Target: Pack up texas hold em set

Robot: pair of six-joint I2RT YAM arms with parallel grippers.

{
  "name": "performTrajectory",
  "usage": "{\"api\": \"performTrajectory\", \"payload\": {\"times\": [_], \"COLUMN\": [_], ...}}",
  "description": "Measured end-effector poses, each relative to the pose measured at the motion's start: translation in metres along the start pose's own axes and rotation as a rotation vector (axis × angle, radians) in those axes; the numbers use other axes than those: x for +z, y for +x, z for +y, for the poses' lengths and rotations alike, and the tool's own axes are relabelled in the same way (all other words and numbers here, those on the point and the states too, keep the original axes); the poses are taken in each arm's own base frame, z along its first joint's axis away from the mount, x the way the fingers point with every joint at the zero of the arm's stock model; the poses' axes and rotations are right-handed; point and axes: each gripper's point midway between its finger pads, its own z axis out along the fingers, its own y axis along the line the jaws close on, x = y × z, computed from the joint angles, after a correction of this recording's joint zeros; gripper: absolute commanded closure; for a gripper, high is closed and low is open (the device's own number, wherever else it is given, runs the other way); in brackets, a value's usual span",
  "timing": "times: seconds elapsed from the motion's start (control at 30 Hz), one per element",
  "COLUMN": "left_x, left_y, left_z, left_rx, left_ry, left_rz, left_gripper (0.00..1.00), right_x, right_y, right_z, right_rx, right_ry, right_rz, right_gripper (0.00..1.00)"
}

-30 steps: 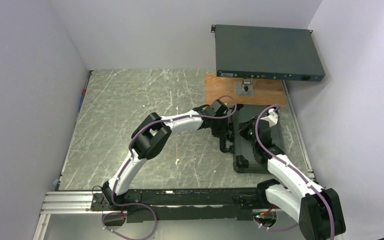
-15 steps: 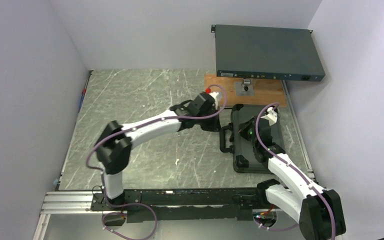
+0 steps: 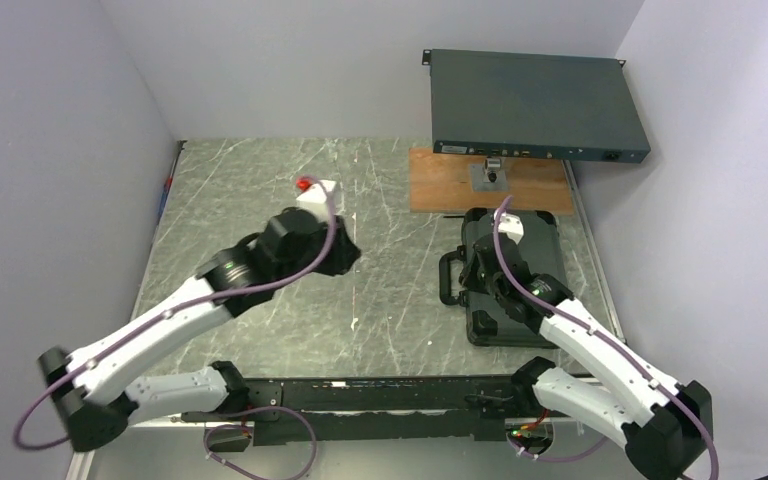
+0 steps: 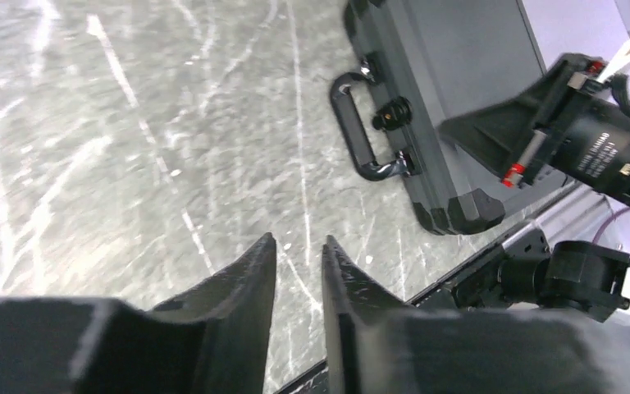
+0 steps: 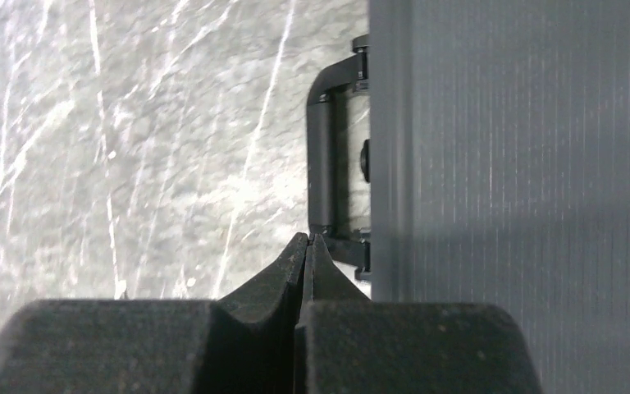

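Observation:
The texas hold em set shows only as its black case (image 3: 548,252), closed and lying flat at the table's right, handle (image 3: 447,280) facing left. Its contents are hidden. My right gripper (image 3: 482,272) hovers over the lid's left edge. In the right wrist view its tips (image 5: 307,236) are shut on nothing, just short of the handle (image 5: 323,156) and beside the ribbed lid (image 5: 525,164). My left gripper (image 3: 345,258) hangs over bare table well left of the case. Its fingers (image 4: 297,240) stand a little apart, empty, with the case (image 4: 459,74) beyond.
A large dark rack-mount box (image 3: 535,105) sits at the back right, overhanging a wooden board (image 3: 450,185) with a small metal piece (image 3: 490,175). Walls close in on the left, back and right. A metal rail (image 3: 360,392) runs along the near edge.
My left arm has swung away from the case's handle to the left and nearer, and its jaws have parted slightly. The right arm has shifted a little over the lid.

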Motion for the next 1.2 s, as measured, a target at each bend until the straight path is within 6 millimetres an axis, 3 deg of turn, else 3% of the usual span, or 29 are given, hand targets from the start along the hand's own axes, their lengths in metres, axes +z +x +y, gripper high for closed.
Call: {"api": "performTrajectory", "payload": {"times": [0.2, 0.43, 0.53, 0.63, 0.97, 1.0, 1.03, 1.2], "left_x": [-0.079, -0.166, -0.194, -0.208, -0.234, -0.237, -0.24, -0.251], "left_y": [-0.017, -0.036, -0.042, -0.042, -0.036, -0.036, -0.037, -0.037], "left_z": [0.039, 0.075, 0.088, 0.098, 0.124, 0.126, 0.127, 0.135], "left_rx": [-0.011, -0.087, -0.11, -0.125, -0.143, -0.148, -0.152, -0.168], "left_ry": [-0.064, -0.077, -0.089, -0.111, -0.189, -0.193, -0.196, -0.224], "left_rz": [-0.205, -0.496, -0.593, -0.636, -0.685, -0.694, -0.701, -0.725], "left_gripper": [0.26, 0.01, 0.01, 0.01, 0.01, 0.0, 0.01, 0.01], "right_x": [-0.04, -0.104, -0.123, -0.135, -0.164, -0.166, -0.169, -0.189], "right_y": [-0.024, -0.091, -0.11, -0.12, -0.151, -0.152, -0.154, -0.16], "right_z": [0.019, 0.034, 0.031, 0.026, 0.012, 0.011, 0.009, 0.0], "right_rx": [-0.089, -0.097, -0.097, -0.11, -0.123, -0.121, -0.12, -0.111], "right_ry": [-0.101, -0.195, -0.197, -0.182, -0.111, -0.11, -0.109, -0.123], "right_rz": [-0.023, -0.217, -0.288, -0.33, -0.429, -0.439, -0.449, -0.514], "right_gripper": [0.98, 0.65, 0.55, 0.42, 0.15, 0.11, 0.02, 0.0]}}
